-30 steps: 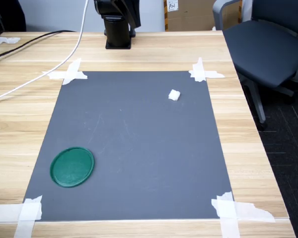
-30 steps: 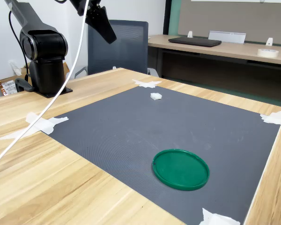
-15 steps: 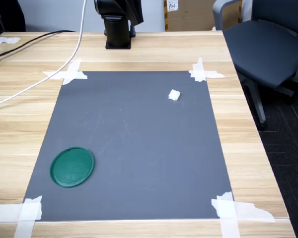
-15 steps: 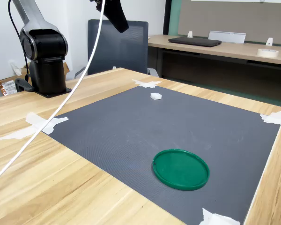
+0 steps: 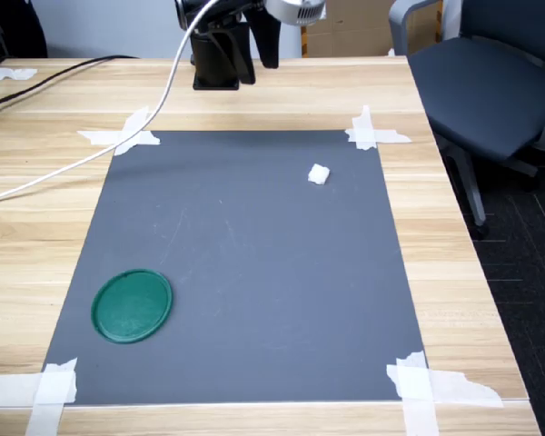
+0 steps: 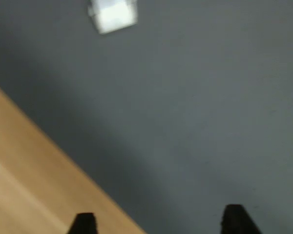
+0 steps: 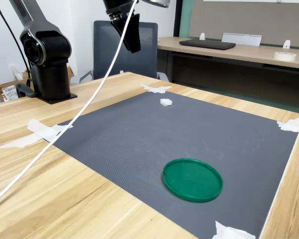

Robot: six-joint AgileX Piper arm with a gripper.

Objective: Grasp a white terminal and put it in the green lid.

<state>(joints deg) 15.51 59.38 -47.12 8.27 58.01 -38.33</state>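
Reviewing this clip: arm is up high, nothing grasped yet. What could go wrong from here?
The white terminal is tiny and sits near the grey mat's far corner, so the open gripper could nudge it instead of pinching it. The white cable hangs across the table and may drag. The green lid lies at the opposite corner, a long carry that risks a drop.
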